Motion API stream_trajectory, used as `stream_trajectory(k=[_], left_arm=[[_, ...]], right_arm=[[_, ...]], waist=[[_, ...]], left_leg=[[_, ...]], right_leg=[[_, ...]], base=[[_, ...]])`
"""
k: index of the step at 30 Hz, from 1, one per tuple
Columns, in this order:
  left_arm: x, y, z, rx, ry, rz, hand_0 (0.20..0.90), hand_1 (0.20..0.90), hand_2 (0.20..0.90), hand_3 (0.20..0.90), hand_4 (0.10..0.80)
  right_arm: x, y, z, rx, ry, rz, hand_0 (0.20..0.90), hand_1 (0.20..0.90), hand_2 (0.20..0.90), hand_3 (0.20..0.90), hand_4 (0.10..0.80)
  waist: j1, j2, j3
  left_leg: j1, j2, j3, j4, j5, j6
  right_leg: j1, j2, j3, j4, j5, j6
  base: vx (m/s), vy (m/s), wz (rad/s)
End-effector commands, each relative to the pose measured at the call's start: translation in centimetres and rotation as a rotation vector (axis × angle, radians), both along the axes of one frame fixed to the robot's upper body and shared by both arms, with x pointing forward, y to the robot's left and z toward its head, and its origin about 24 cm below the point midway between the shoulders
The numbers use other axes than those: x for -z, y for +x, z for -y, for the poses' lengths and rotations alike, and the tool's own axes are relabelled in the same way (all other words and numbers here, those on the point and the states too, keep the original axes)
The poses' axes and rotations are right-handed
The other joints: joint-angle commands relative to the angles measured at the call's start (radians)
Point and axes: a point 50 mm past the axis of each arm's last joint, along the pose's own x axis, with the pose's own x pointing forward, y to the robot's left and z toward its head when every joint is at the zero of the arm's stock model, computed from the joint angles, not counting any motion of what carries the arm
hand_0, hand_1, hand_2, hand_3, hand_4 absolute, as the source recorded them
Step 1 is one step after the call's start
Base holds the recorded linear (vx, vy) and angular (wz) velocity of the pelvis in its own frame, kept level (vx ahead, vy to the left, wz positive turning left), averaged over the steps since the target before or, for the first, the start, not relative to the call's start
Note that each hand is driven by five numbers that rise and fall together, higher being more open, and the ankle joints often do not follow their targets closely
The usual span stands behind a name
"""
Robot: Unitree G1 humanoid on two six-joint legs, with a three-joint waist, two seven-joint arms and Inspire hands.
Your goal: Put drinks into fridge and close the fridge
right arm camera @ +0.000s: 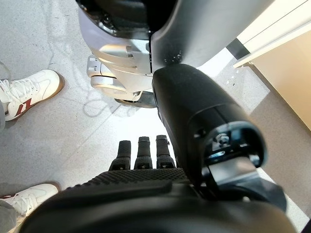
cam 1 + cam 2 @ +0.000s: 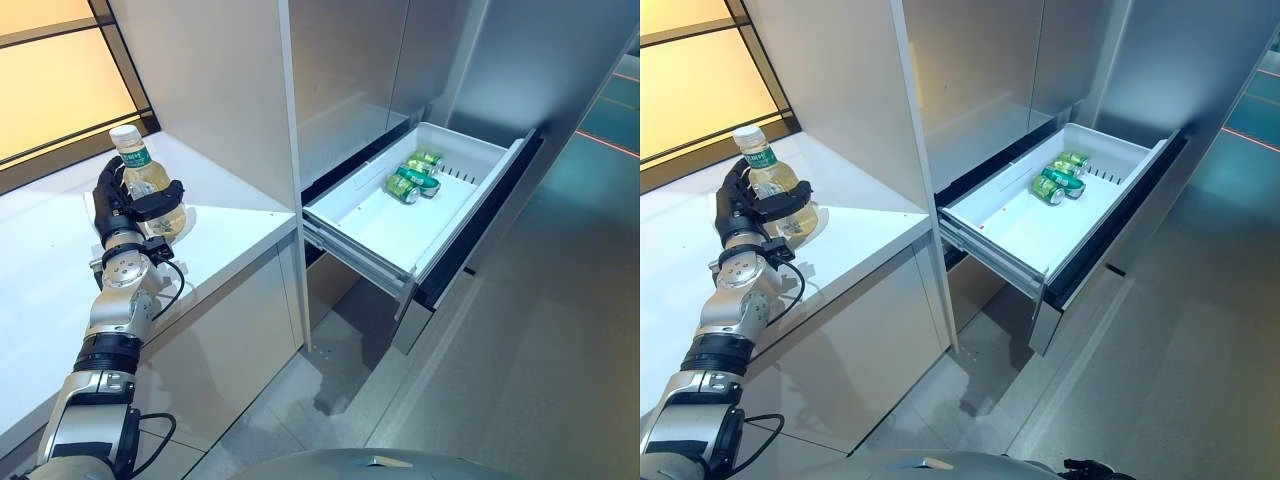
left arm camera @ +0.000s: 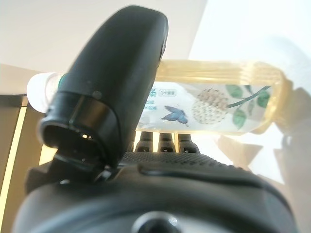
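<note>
— White counter point(image 2: 230, 235) on one side, fridge drawer point(image 2: 455, 220) pulled right out on the other. See the three green cans point(image 2: 415, 175) lying at its far end?

— Yes. And the left hand point(image 2: 135, 205) has its fingers and thumb open round a bottle point(image 2: 148, 185) of pale yellow drink, upright on the counter (white cap, green label).

— Where's the right hand point(image 1: 146, 150)?

— Beside the robot's body, fingers straight, holding nothing. A person's white shoes point(image 1: 26, 90) stand on the floor below.
</note>
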Motion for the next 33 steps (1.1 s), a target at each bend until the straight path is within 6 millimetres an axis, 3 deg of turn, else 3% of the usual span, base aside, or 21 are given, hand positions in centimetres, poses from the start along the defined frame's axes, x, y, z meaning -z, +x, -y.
stream_trajectory(k=[1, 10, 11, 12, 13, 28, 33], left_arm=[[-9.3, 2.2, -0.7, -0.015, 0.118, 0.324, 0.900, 0.900, 0.900, 0.900, 0.800], [-9.9, 2.3, -0.8, -0.021, 0.113, 0.339, 0.900, 0.900, 0.900, 0.900, 0.800], [-9.9, 2.3, -0.9, -0.019, 0.112, 0.342, 0.573, 0.573, 0.573, 0.518, 0.418], [-10.0, 2.3, -0.9, -0.019, 0.112, 0.344, 0.324, 0.324, 0.324, 0.227, 0.127], [-9.9, 2.3, -0.8, -0.018, 0.112, 0.344, 0.300, 0.300, 0.300, 0.200, 0.100], [-9.9, 2.2, -0.6, -0.007, 0.122, 0.363, 0.300, 0.300, 0.300, 0.200, 0.100], [-10.5, 2.1, -0.3, 0.031, 0.136, 0.394, 0.300, 0.300, 0.300, 0.200, 0.100]], right_arm=[[0.0, 0.4, -0.3, -0.060, 0.030, -0.006, 0.900, 0.900, 0.900, 0.900, 0.800], [0.0, 0.4, -0.3, -0.058, 0.032, -0.007, 0.900, 0.900, 0.900, 0.900, 0.800], [0.0, 0.4, -0.3, -0.058, 0.032, -0.007, 0.900, 0.900, 0.900, 0.900, 0.800], [0.0, 0.4, -0.3, -0.059, 0.033, -0.007, 0.900, 0.900, 0.900, 0.900, 0.800], [0.0, 0.4, -0.2, -0.059, 0.033, -0.008, 0.900, 0.900, 0.900, 0.900, 0.800], [0.0, 0.3, -0.2, -0.071, 0.031, -0.013, 0.900, 0.900, 0.900, 0.900, 0.800], [-0.1, 0.7, 0.1, -0.160, -0.005, 0.000, 0.900, 0.900, 0.900, 0.900, 0.800]], waist=[[-0.021, 0.032, -0.045], [-0.023, 0.033, -0.048], [-0.023, 0.033, -0.048], [-0.024, 0.034, -0.048], [-0.024, 0.034, -0.048], [-0.022, 0.031, -0.048], [-0.018, 0.030, -0.047]], left_leg=[[-0.001, -0.013, 0.010, 0.007, -0.117, -0.016], [-0.003, -0.013, 0.013, 0.007, -0.116, -0.017], [-0.003, -0.013, 0.013, 0.007, -0.116, -0.017], [-0.003, -0.013, 0.013, 0.007, -0.117, -0.016], [-0.003, -0.013, 0.014, 0.007, -0.117, -0.016], [-0.003, -0.012, 0.013, 0.006, -0.117, -0.016], [-0.005, -0.013, 0.010, 0.006, -0.116, -0.017]], right_leg=[[0.019, -0.029, -0.015, 0.024, -0.069, 0.093], [0.018, -0.029, -0.014, 0.023, -0.068, 0.094], [0.017, -0.029, -0.014, 0.023, -0.068, 0.094], [0.017, -0.029, -0.014, 0.023, -0.069, 0.094], [0.017, -0.029, -0.014, 0.023, -0.068, 0.094], [0.016, -0.030, -0.015, 0.024, -0.067, 0.095], [0.016, -0.031, -0.018, 0.023, -0.067, 0.096]], base=[[0.000, 0.000, 0.00], [0.000, 0.000, 0.00], [0.000, 0.000, 0.00], [0.000, 0.000, 0.00], [0.000, 0.000, 0.00], [0.000, 0.000, 0.00], [-0.001, -0.002, -0.02]])
